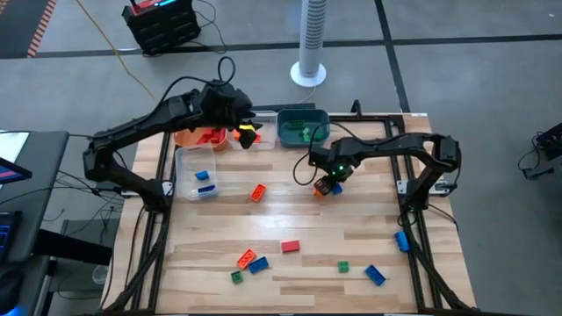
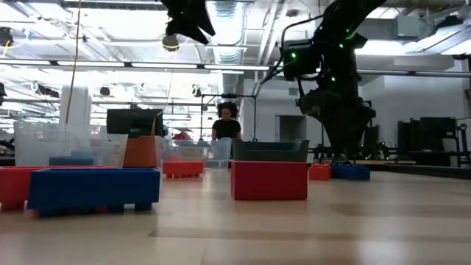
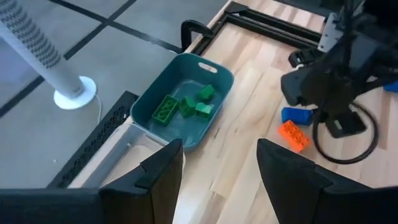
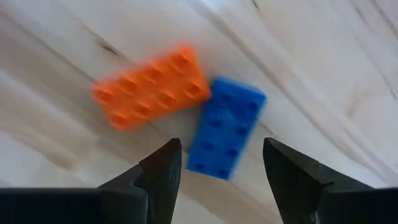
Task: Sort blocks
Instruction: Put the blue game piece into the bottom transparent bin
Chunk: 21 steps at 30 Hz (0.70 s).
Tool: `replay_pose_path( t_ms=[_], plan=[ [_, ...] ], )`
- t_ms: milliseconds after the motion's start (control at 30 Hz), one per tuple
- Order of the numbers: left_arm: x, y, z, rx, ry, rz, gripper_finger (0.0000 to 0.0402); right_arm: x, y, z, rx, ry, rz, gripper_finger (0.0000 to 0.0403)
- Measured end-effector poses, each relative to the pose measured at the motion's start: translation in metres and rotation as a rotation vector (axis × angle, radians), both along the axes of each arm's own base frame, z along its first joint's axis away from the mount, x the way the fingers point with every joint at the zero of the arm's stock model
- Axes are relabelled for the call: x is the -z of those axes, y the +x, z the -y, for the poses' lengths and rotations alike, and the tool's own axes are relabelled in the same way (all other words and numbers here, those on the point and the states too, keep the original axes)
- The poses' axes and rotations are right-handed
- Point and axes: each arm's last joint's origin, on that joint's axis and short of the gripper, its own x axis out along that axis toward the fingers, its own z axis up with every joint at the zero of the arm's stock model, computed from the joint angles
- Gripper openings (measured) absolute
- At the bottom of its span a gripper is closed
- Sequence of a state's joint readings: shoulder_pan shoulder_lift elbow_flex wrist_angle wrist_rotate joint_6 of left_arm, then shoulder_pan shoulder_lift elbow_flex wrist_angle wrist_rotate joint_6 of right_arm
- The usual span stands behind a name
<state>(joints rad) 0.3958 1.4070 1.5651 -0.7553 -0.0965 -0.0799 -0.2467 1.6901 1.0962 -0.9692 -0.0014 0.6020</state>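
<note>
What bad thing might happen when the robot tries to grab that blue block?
The blue block touches an orange block, so the open right gripper might nudge or pinch both. Its fingers sit a bit crooked to the tilted block, so it could twist away.

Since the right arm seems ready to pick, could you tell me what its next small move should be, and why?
Probably lower the right tool straight onto the blue block and close. Its fingers stand open with that block between them, but the orange block touches its corner, so a slight turn to line up with the blue block's sides may help.
</note>
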Motion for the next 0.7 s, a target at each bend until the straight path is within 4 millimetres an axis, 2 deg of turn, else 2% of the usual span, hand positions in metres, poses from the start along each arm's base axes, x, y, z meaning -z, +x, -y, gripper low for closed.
replay_pose_path(
  t_ms=[100, 167, 367, 500, 700],
  plan=[
    [0.000, 0.000, 0.000, -0.027, -0.014, 0.012, 0.0198, 0.014, -0.009, 0.000, 0.003, 0.009, -0.030, 0.0235],
    [0.000, 0.000, -0.001, -0.054, -0.014, 0.013, 0.0198, 0.019, -0.008, 0.001, 0.006, 0.025, 0.017, 0.0235],
    [0.003, -0.002, -0.001, -0.088, -0.050, -0.008, 0.0198, 0.023, -0.006, -0.002, -0.014, 0.023, 0.056, 0.0235],
    [0.005, -0.003, 0.001, -0.092, -0.069, -0.032, 0.0198, 0.016, -0.008, -0.002, -0.022, 0.016, 0.045, 0.0235],
    [0.008, -0.005, 0.002, -0.090, -0.077, -0.064, 0.0198, -0.007, -0.011, -0.002, -0.018, -0.008, 0.105, 0.0235]
  ],
)
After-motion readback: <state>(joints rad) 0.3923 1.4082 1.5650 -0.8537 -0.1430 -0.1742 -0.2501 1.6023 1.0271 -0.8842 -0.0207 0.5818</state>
